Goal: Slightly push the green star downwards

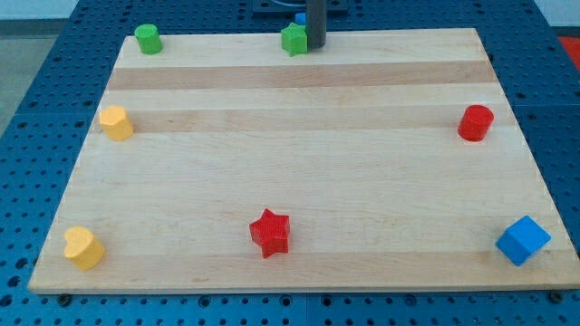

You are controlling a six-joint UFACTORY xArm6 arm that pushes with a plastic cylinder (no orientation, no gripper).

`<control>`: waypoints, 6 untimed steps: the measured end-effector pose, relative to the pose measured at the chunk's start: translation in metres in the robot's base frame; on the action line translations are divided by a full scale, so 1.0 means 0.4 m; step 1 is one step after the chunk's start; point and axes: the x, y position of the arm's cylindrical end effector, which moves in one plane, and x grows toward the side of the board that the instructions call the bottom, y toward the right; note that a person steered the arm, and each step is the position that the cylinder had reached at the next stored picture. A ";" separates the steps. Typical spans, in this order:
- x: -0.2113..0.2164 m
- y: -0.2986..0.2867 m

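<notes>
Having no jaws to open or close, my tip (316, 47) touches the green star (294, 40) from its right and should move above it, then nudge gently downward.

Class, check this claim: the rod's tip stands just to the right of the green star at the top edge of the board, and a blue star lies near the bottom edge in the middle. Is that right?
Not quite. The star near the bottom edge in the middle is the red star, not blue; the camera view shows this. The rest holds: my tip stands just to the view's right of the green star at the board's top edge.
</notes>
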 end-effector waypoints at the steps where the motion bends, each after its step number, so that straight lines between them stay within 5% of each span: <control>1: 0.017 0.003; 3: 0.080 0.081; 6: -0.064 0.087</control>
